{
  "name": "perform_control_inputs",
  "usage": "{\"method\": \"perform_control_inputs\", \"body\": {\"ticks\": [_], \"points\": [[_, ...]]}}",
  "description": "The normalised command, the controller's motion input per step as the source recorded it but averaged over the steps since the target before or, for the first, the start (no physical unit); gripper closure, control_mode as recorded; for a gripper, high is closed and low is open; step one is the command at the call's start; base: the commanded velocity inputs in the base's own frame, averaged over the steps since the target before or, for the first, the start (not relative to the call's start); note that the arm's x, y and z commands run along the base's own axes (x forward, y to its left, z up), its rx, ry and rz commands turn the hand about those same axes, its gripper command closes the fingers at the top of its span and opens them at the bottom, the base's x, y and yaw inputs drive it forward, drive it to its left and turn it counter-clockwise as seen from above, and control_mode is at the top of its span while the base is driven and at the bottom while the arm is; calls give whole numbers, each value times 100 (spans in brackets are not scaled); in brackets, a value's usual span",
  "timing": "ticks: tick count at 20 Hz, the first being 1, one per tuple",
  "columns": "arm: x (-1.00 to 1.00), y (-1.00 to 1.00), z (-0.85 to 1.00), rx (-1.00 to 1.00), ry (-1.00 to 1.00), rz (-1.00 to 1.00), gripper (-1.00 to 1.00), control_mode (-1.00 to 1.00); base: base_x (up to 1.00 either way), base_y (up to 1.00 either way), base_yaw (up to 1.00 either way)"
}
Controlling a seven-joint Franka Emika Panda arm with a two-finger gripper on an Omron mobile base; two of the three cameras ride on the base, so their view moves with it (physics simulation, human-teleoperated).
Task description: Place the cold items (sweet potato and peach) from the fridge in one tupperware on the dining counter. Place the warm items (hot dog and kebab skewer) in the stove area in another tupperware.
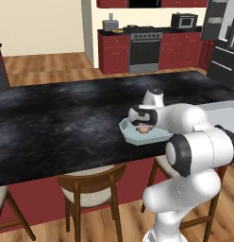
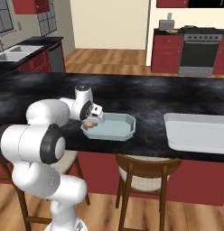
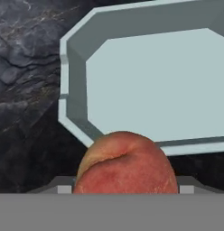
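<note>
Right now the white arm bends forward from its base, elbow folded low, with the wrist reaching out over the near edge of the black stone counter [image 1: 67, 123]. Its gripper [image 2: 91, 122] points down and slightly forward, hanging just above the near corner of a pale blue-grey container [image 2: 116, 127]. Between its fingers sits the peach [image 3: 125, 164], pinched on both sides with the jaws spread wide around it. Seen from the hand, the fruit hangs just short of the container's near rim, and the floor of the container [image 3: 154, 85] lies bare beyond. A second, larger container [image 2: 197, 131] rests farther along the same counter, well apart, toward the arm's right.
</note>
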Motion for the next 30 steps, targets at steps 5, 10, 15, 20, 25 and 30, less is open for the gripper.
{"method": "perform_control_inputs", "body": {"ticks": [5,10,15,20,25,30], "points": [[52,0,-38,0,0,0,100,-100,0,0,0],[38,0,-37,0,0,0,100,-100,0,0,0],[33,0,-38,0,0,0,100,-100,0,0,0],[34,0,-38,0,0,0,-100,-100,0,0,0],[13,0,-25,0,0,0,-100,-100,0,0,0],[-15,-1,9,0,-1,-2,-100,-100,0,0,0]]}}
